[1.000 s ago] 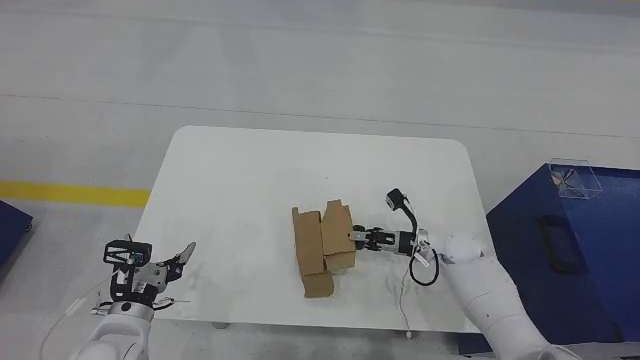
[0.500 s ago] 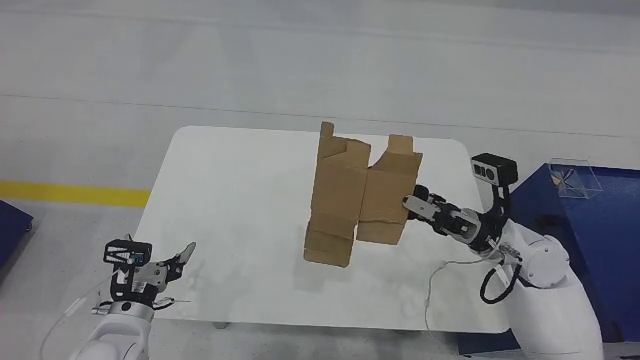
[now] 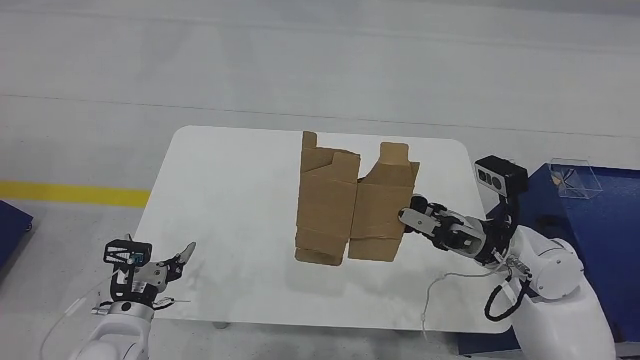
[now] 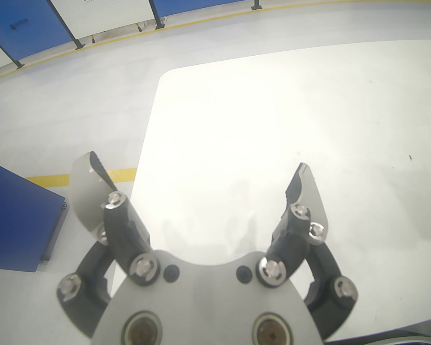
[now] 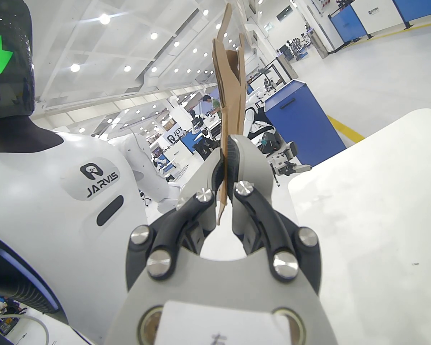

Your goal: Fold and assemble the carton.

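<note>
Left end effector [image 4: 197, 162] spread, right end effector [image 5: 227, 149] clamped

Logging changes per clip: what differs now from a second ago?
The right gripper, shut on the carton by its edge, raised it from lying flat on the table to held up in the air above it. The left gripper stayed open at the table's corner, unmoved.

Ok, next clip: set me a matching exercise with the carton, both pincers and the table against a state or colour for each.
Things:
1. carton
2. left pincer
3. right pincer
4. table

States:
A. open, holding nothing
B. white
C. brown, flattened, held by one edge
D. shut on cardboard

Pairs: 1-C, 2-A, 3-D, 4-B
</note>
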Action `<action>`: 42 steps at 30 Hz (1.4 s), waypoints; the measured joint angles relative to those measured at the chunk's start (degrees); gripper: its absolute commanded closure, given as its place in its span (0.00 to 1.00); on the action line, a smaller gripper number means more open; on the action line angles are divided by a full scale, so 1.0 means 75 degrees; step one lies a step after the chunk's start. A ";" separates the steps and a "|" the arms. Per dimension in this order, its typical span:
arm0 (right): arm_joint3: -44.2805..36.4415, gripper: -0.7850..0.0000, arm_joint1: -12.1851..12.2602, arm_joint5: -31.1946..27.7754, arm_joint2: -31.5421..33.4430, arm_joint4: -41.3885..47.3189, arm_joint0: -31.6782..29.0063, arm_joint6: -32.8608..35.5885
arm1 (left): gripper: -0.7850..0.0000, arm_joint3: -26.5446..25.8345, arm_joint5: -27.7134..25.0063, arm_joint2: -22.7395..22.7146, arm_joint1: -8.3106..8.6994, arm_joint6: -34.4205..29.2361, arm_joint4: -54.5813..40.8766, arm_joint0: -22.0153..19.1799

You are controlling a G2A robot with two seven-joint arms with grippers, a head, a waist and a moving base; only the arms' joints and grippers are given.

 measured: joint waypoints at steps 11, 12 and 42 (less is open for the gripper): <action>0.0080 1.00 -0.0022 0.0351 -0.0286 0.0421 -0.0128 0.0014 | 0.00 0.0000 0.0000 0.0000 0.0000 0.0000 0.0000 0.0000; 0.0239 1.00 -0.0025 0.0564 -0.0415 0.0828 -0.0123 0.0197 | 0.00 0.0000 0.0000 0.0000 0.0000 0.0000 0.0000 0.0000; 0.3757 1.00 -0.1186 1.2509 -0.7897 1.6918 0.1676 -0.2435 | 0.00 0.0000 0.0000 0.0000 0.0000 0.0000 0.0000 0.0000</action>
